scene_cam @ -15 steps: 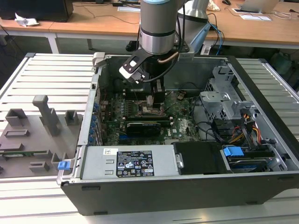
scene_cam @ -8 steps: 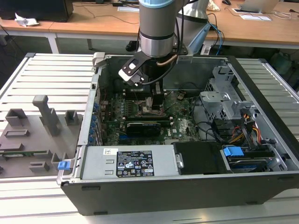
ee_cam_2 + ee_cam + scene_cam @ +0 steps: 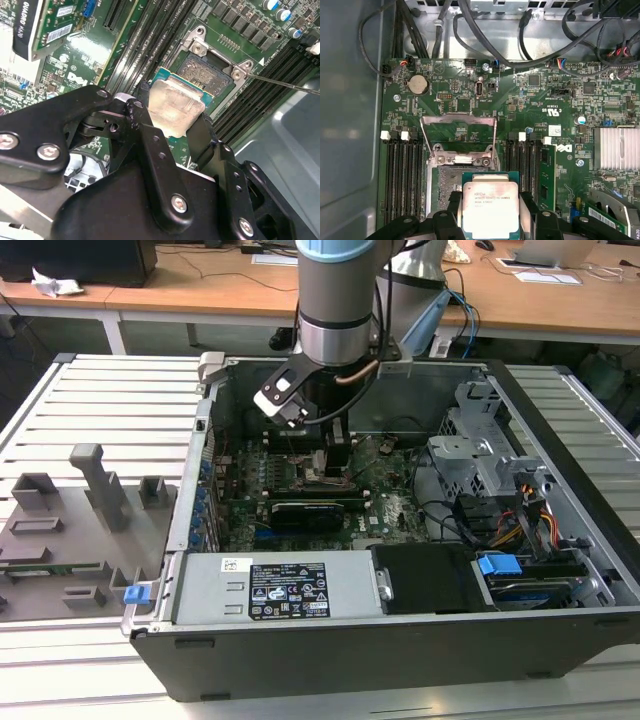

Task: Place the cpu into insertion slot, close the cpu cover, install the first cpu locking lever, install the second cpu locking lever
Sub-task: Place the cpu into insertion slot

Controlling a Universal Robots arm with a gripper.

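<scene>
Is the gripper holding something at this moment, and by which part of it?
Yes: the gripper holds the cpu, with its jaws pressed on two opposite side edges and the metal top uncovered.

In the first wrist view the chip (image 3: 490, 200) hides part of the socket (image 3: 447, 190) beneath it. The hand (image 3: 492, 217) gripping it covers its side edges and is cut off by the picture's edge.

The arm (image 3: 335, 300) is a thick grey cylinder with a pale blue cap (image 3: 335, 248) above and a polished silver band (image 3: 338, 340) below. A copper-coloured cable (image 3: 358, 378) loops beneath the band, beside a white-and-black camera block (image 3: 280, 395). The gripper (image 3: 172, 112) is matte black, built of flat linkage bars (image 3: 155, 155) with rounded ends, pinned by silver screws (image 3: 179, 202)
</scene>
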